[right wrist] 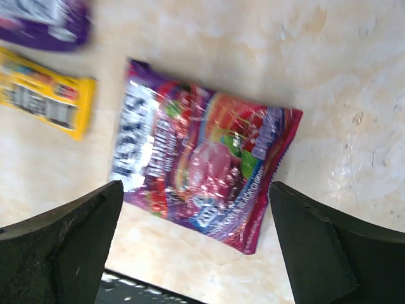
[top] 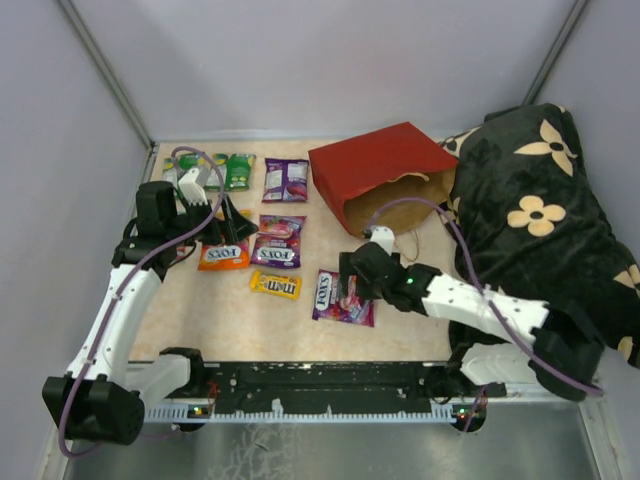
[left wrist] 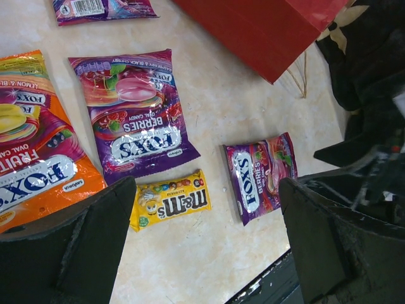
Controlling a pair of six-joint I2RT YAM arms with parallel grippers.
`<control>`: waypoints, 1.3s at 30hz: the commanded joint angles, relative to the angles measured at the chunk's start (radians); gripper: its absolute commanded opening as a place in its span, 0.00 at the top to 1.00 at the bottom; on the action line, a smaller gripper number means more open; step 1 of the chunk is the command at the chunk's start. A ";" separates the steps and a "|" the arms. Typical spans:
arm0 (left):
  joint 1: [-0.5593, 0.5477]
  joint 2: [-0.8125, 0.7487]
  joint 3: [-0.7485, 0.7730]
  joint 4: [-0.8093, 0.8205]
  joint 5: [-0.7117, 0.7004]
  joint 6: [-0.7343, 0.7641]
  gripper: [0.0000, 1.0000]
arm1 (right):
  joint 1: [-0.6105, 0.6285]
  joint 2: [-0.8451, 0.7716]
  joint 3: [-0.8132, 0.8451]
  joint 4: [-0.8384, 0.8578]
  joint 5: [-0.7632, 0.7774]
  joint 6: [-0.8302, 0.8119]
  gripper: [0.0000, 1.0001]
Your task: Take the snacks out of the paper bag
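While the red-and-brown paper bag (top: 380, 175) lies on its side at the back of the table (top: 420, 330), beside the black flowered pillow (top: 540, 200), the snack packets (top: 285, 180) lie flat to its left and front. The right gripper (right wrist: 196, 187) hangs with jaws spread wide and empty over a purple Fox's Berries packet (right wrist: 202, 171) near the yellow M&M's packet (right wrist: 47, 101). The left gripper (left wrist: 207, 190), equally wide, hovers above the orange Fox's packet (left wrist: 31, 158).

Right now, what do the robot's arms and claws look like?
Both arms, the left arm and right arm, have white tube-like links with black joints. A thin purple cable loops along each. The left gripper and right gripper each have two chunky black wedge-shaped fingers. A tiny green light glows near the right wrist.
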 commanded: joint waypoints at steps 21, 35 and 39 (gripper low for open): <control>0.005 0.009 -0.003 0.041 0.044 0.009 0.00 | -0.671 0.003 -0.353 1.183 -0.414 0.583 0.26; 0.004 0.031 -0.002 0.037 0.032 0.031 0.00 | -0.648 0.666 -0.070 1.630 -0.168 0.848 0.39; 0.004 0.049 -0.006 0.040 0.039 0.035 0.00 | -0.647 0.787 0.097 1.445 -0.133 0.890 0.41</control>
